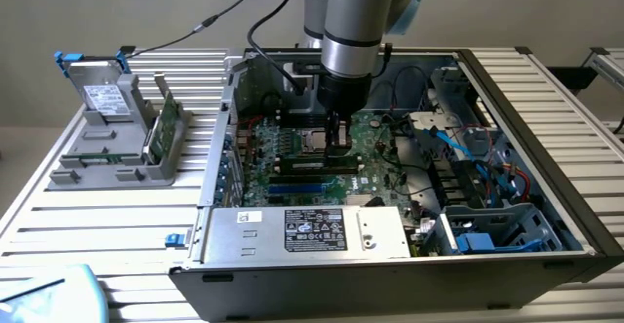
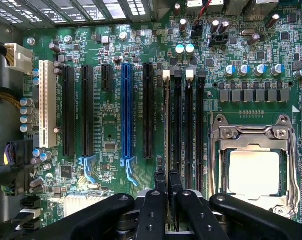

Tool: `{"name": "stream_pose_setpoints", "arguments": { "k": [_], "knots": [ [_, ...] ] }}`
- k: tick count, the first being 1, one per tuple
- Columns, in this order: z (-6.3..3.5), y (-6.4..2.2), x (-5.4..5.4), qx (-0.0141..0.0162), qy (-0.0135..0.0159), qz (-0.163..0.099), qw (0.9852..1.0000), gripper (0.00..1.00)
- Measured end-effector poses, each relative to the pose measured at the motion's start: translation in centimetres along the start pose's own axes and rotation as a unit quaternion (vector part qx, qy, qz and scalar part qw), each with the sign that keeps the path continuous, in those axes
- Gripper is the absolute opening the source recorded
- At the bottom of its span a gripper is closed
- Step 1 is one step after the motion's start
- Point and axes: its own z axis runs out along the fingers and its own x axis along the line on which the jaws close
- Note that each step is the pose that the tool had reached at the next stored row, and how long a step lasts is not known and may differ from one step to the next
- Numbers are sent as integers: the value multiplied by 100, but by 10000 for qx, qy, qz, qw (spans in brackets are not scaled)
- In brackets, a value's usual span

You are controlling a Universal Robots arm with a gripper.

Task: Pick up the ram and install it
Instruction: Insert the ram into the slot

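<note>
**The ram** [image 2: 167,125]. In the wrist view it is seen edge-on as a thin, pale strip standing upright on its long edge. It lies in the outermost of four parallel black memory slots [image 2: 177,125] and runs almost the slot's full length. One end sits at a white latch [image 2: 166,74]. The other end passes between the fingertips of the hand [image 2: 167,176], which close against its two faces. In the exterior view the ram [image 1: 318,164] is a narrow green bar lying level on the motherboard [image 1: 292,144]. Whether it is fully seated cannot be told.
</note>
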Motion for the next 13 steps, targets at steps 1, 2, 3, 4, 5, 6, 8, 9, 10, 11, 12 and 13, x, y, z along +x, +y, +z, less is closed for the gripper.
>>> {"name": "stream_pose_setpoints", "arguments": {
  "k": [1,2,3,4,5,6,8,9,10,11,12,13],
  "knots": [
    [0,0,0,0,0,0,10000,14],
    [0,0,0,0,0,0,10000,14],
    [0,0,0,0,0,0,10000,14],
    [0,0,0,0,0,0,10000,14],
    [0,0,0,-1,0,0,10000,14],
    [0,-1,0,-5,0,-1,10000,14],
    [0,-3,0,-15,0,-2,10000,14],
    [1,-3,-1,-17,-1,-2,10000,14],
    [0,-3,-1,-19,0,-2,10000,14],
    [0,-3,-1,-21,0,-2,10000,14],
    [0,-3,-1,-21,0,-2,10000,14],
    [0,-3,-1,-21,0,-2,10000,14]
  ]
}}
